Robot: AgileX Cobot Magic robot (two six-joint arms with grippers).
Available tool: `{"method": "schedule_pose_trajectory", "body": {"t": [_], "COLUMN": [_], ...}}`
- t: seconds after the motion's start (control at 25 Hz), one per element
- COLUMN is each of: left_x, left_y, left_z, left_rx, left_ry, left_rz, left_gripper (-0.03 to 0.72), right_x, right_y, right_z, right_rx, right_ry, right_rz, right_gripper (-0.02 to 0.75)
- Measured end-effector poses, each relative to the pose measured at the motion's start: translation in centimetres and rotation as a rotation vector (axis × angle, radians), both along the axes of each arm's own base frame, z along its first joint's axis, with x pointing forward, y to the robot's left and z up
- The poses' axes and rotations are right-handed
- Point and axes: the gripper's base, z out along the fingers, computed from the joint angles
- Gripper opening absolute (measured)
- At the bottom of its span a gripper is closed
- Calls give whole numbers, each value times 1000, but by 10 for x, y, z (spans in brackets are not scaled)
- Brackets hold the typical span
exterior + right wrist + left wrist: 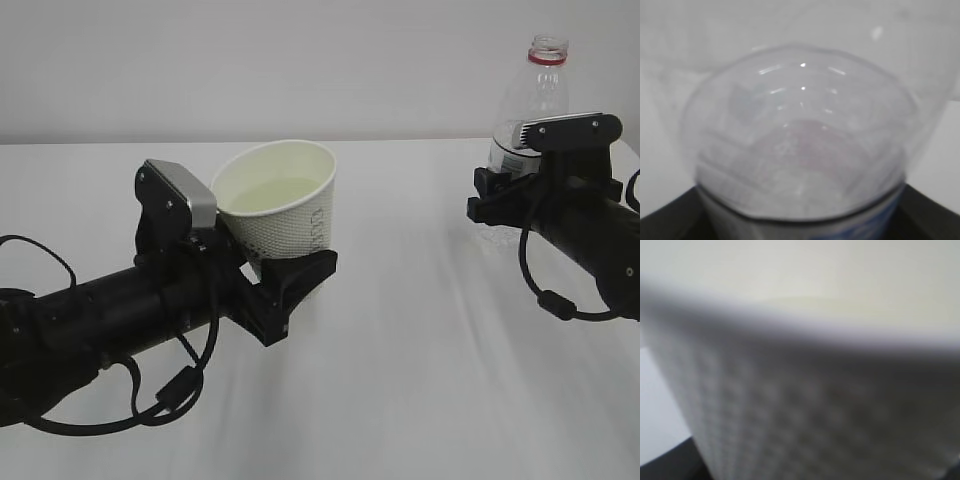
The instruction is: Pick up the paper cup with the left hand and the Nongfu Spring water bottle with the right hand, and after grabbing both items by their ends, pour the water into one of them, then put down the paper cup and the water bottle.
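The white ribbed paper cup (285,205) is tilted with its mouth toward the exterior camera, and pale water (272,193) shows inside it. My left gripper (278,268) is shut on its lower part, one black finger (300,275) in front. In the left wrist view the blurred cup wall (815,405) fills the frame. At the far right, the clear Nongfu Spring water bottle (535,90) stands upright, uncapped, with a red neck ring. My right gripper (503,195) is shut around its lower body. The right wrist view shows the bottle (800,140) close up between dark fingers (935,215).
A white table (420,350) runs back to a plain white wall (300,60). Black cables (150,405) hang under the left arm, and another cable loop (555,295) hangs under the right arm.
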Motion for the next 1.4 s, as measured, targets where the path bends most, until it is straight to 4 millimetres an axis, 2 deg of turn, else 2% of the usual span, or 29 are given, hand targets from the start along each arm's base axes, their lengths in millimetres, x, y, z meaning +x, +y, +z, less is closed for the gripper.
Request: {"method": "schedule_pose_trajectory", "body": {"t": [0.64,1.4], "left_x": [16,50], "left_y": [15,75], "left_z": [2,2], "left_rx": [23,29], "left_ry": [-53,-51], "left_rz": [197,415], "left_gripper": [482,480], "right_x": [0,0], "right_y": [0,0], "right_z": [0,1], "right_rx": [0,0], "right_ry": [-4,-6], "right_rz": [0,0], "right_gripper": [519,519]}}
